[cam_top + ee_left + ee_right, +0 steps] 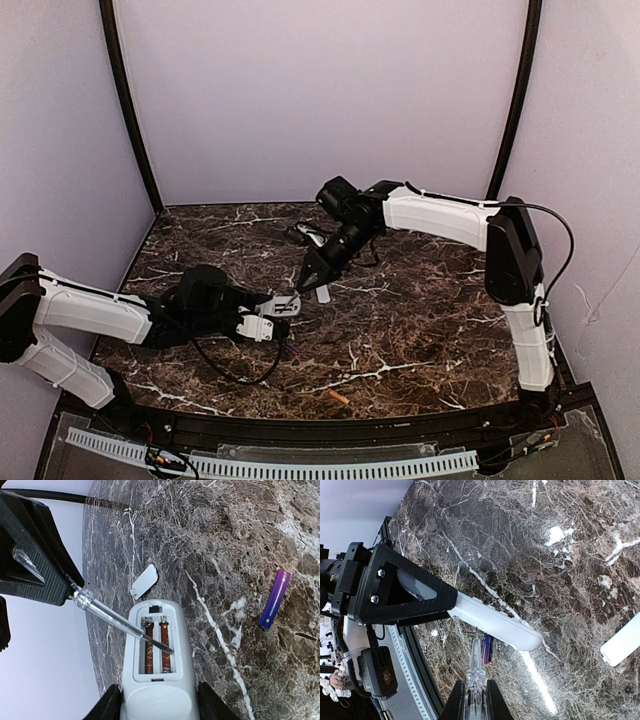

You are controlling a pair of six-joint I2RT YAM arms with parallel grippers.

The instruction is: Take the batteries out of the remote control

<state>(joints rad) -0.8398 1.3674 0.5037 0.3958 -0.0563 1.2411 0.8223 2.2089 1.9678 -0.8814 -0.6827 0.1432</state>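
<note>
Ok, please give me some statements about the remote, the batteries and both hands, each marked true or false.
1. The cover is on the remote control. False: it lies on the table, beyond the remote.
2. The left hand holds the remote control. True.
3. A purple battery lies on the table. True.
4. The right hand is empty. False: it grips a clear tool whose tip is in the open compartment.

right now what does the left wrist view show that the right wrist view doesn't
Only the left wrist: the open battery bay of the remote, both slots apparently empty, the tip of the clear tool inside. Only the right wrist: the left gripper from outside, clamped on the remote. Both: remote, tool, the purple battery and the white cover lying on the table.
</note>
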